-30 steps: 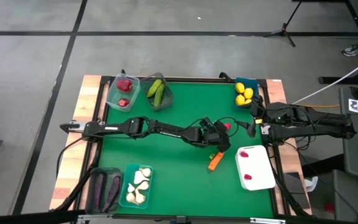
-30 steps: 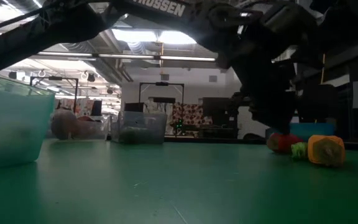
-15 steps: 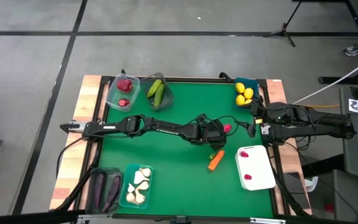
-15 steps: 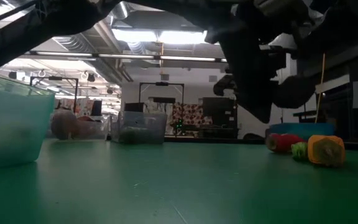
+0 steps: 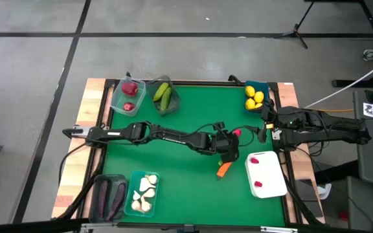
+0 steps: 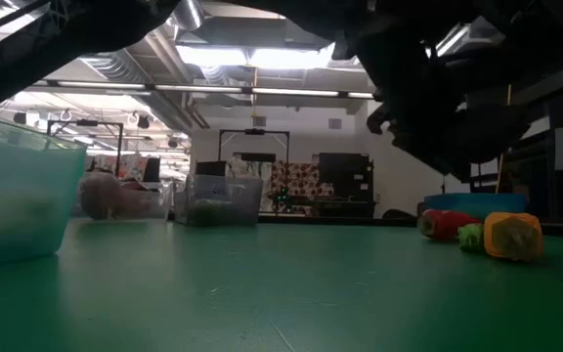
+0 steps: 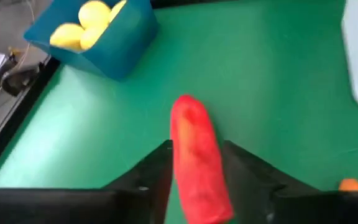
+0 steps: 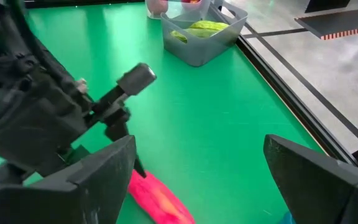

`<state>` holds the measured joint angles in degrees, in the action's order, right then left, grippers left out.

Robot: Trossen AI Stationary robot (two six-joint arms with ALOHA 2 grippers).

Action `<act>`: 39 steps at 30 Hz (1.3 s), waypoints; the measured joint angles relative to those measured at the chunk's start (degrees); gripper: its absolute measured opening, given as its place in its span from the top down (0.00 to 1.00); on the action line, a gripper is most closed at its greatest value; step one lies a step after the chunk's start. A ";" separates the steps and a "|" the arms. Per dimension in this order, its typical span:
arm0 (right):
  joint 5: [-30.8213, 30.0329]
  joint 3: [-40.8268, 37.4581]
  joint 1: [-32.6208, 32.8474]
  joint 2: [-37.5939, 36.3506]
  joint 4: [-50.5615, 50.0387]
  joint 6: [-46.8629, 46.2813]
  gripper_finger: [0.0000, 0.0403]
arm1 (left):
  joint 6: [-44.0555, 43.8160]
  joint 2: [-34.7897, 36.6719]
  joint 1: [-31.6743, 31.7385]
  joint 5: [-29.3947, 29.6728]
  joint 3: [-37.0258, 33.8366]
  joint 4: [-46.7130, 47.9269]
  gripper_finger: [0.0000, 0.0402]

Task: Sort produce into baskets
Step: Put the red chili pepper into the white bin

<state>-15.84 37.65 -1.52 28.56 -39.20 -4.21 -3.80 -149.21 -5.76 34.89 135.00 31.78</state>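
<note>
Since a second ago the left arm has lifted a little, and the left pincer now has a red pepper lying between its fingers; whether they grip it or merely flank it cannot be told. On the low view the pepper lies on the cloth just beside the carrot's cut end. The right pincer waits at the worktop's right edge with its fingers spread wide apart and nothing between them. A blue tub at the far right corner holds yellow lemons. Near the right edge lies a white tray with two red fruits. Cucumbers fill a grey tub at the far side, garlic bulbs and eggplants sit in near-left tubs.
</note>
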 joint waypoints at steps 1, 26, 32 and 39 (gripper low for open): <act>0.00 0.00 0.00 0.00 0.00 0.00 0.13 | -0.48 0.00 0.09 -0.05 0.00 0.30 0.65; 0.02 0.00 0.01 0.02 -0.87 0.03 0.13 | -11.39 -3.24 2.75 -8.05 -4.07 -5.80 0.40; 0.02 0.00 0.00 0.02 -1.35 0.02 0.13 | -12.65 -3.30 2.72 -8.04 -4.08 -5.61 0.56; 0.02 0.00 0.00 0.02 -1.34 0.02 0.13 | -11.72 -3.55 1.88 -9.57 -1.70 -3.50 0.80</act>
<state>-15.81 37.65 -1.52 28.58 -40.54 -4.19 -15.52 -152.76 -3.88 25.32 133.30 28.28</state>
